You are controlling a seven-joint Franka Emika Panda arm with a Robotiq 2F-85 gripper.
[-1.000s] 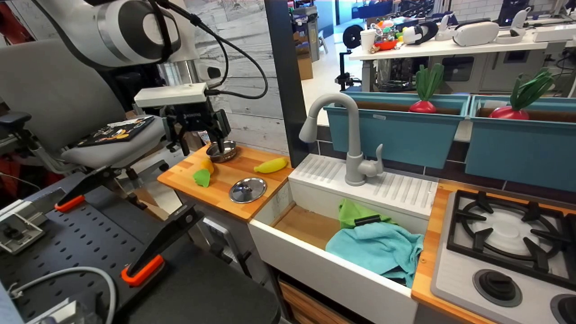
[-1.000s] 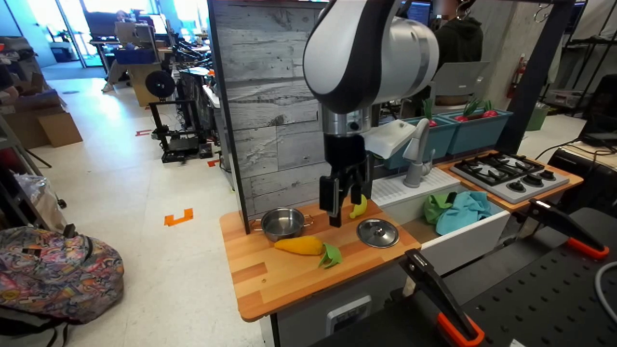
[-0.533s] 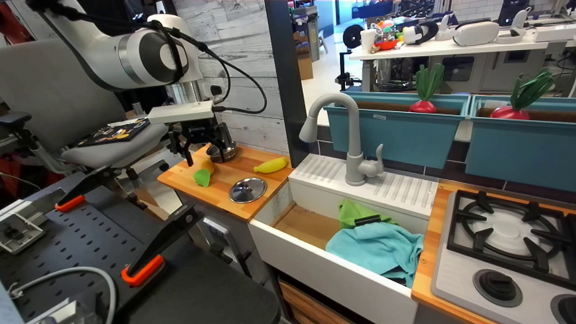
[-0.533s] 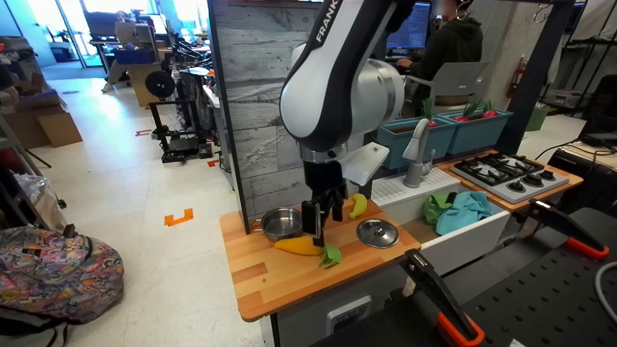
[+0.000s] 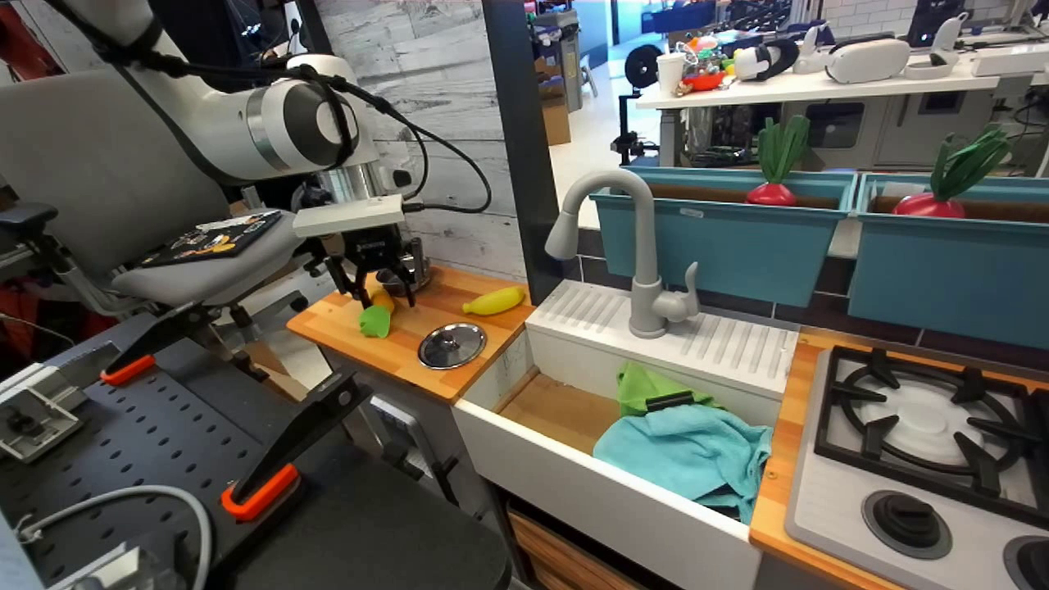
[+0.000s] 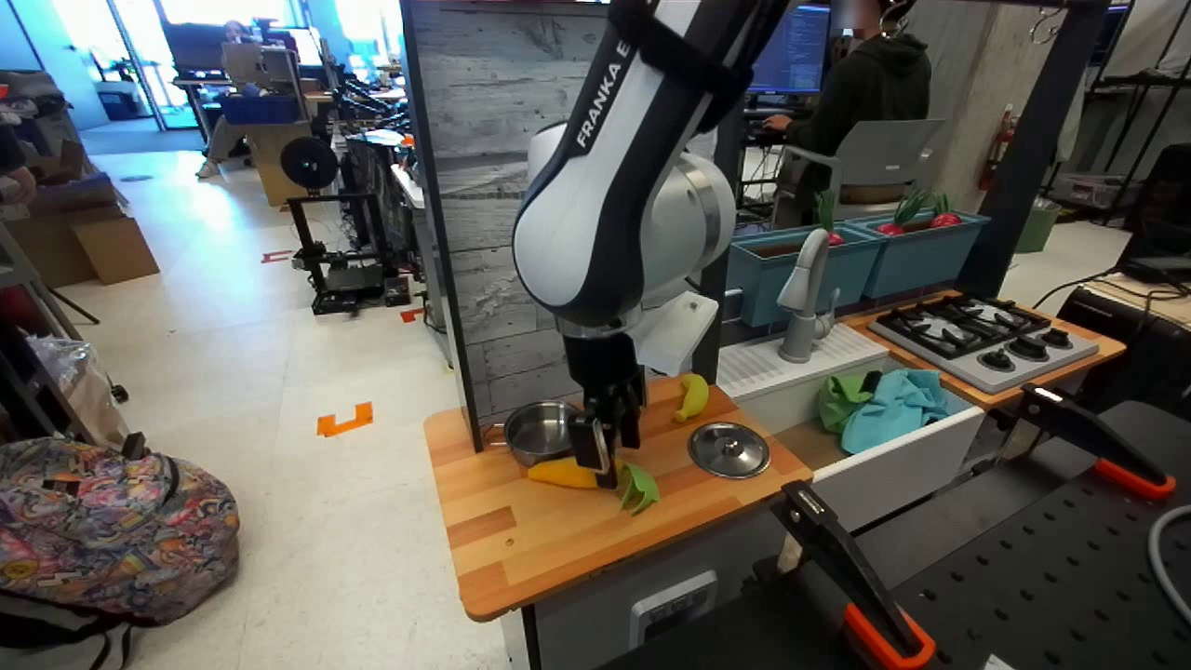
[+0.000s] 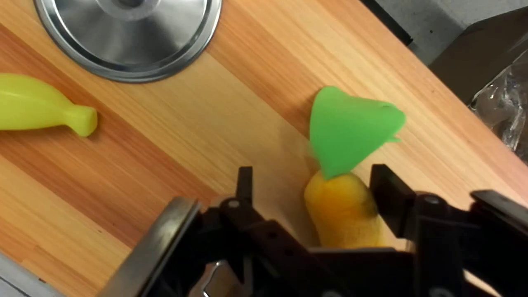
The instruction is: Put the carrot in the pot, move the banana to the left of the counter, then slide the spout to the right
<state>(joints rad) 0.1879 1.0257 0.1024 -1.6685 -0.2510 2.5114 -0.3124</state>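
Wrist view: looking down on carrot (image 7: 343, 208) lying between widely spread jaws of end effector (image 7: 315, 182), released; just beside one jaw, can't tell if touching, with a gap to the other. In an exterior view: seeing end effector low over tabletop (image 5: 401, 351), straddling the orange body next to green leaf (image 5: 375, 322), well apart from spout (image 5: 644, 246). In an exterior view: seeing carrot on tabletop just beside pot (image 6: 530, 423), partly hidden behind a jaw, with lid (image 6: 730, 456) and banana (image 6: 691, 398) farther off.
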